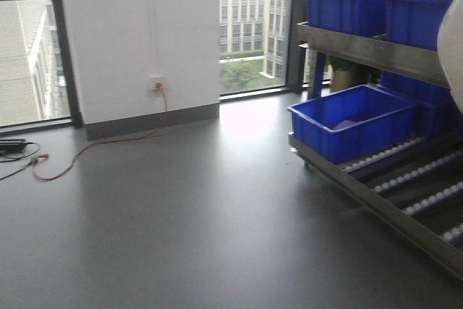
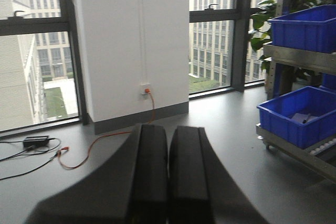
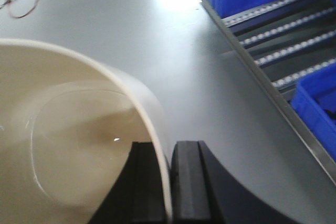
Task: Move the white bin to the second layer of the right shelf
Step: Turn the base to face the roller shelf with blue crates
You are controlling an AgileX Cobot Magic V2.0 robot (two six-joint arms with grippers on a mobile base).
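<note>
Carrying the white bin [image 3: 68, 145]
The right gripper [image 3: 169, 153] clamps its wall, lower left; left gripper [image 2: 168, 135] together, empty. One-sided pinch could slip before the roller shelf [image 3: 286, 51], upper right.

1. The left gripper [image 2: 168, 129] is held out level above the floor, to the left of the roller shelf [image 2: 294, 153]. Its two black jaws are pressed flat together with nothing between them.
2. The right gripper [image 3: 169, 150] is angled downward, also left of the roller shelf. It pinches the wall of the white bin [image 3: 68, 145], one jaw inside the rim, one outside.
</note>
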